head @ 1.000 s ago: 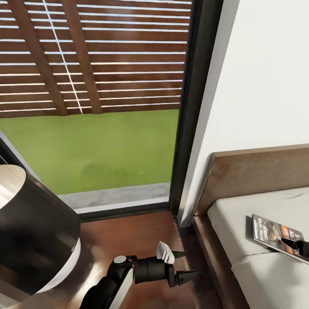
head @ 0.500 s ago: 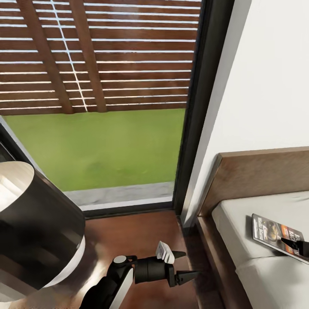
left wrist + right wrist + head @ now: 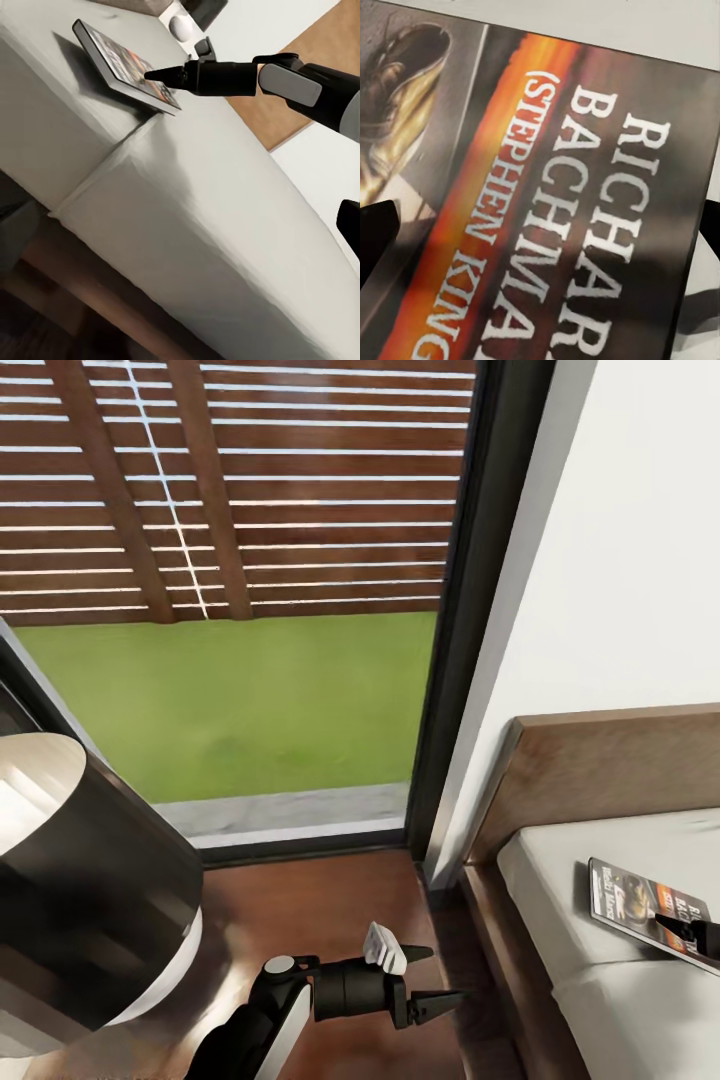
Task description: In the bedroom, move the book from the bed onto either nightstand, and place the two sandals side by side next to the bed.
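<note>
— Lying where, the book (image 3: 640,905)?
— On the bed (image 3: 600,980) mattress; the right tool (image 3: 690,932) grips its edge. The left tool (image 3: 432,980) hangs spread open, holding nothing.

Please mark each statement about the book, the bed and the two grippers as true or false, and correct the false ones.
1. The book is on the mattress of the bed. True.
2. The right gripper is at the book's cover. True.
3. The left gripper holds the book. False: it is open, over the wood floor beside the bed.
4. The book's cover reads RICHARD BACHMAN. True.
5. The book lies on the floor by the window. False: it is on the bed.
</note>
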